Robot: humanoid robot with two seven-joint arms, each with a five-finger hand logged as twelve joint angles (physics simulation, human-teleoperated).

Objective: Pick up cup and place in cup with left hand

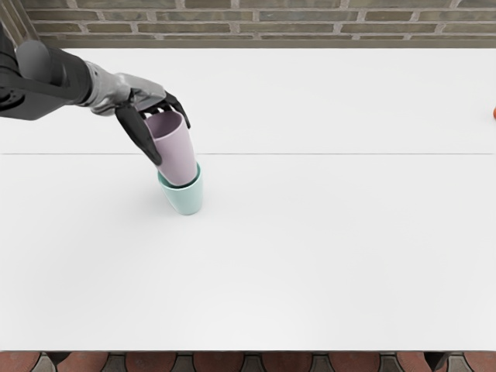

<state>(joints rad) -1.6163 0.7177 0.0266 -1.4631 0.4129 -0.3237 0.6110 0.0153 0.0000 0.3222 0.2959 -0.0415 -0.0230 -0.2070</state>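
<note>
One white table [310,256], biggest thing here by far, thin grey seam running side to side across the top. Next down: brick wall [232,15] past the far edge, grey-brown courses, pale mortar. Then reddish floor tiles [221,362], a strip of them showing beyond the near edge. Left arm [62,77] reaches in over the table's far left part, black with a rounded grey section, silver toward the wrist. Left hand [143,97], silver back and black digits, is clamped on the mauve cup [177,151]: thumb along one side of the wall, fingers round the opposite side near the rim. Mauve cup is mouth up, its base at the mouth of the teal cup [186,201], lower end within the rim as seen from here. Can't tell how deep it sits or whether the bases touch. Teal cup is upright on the table, a bit smaller to the eye. Smallest item: orange-red object [494,113] at the far right, mostly cut off, can't tell what it is.
</note>
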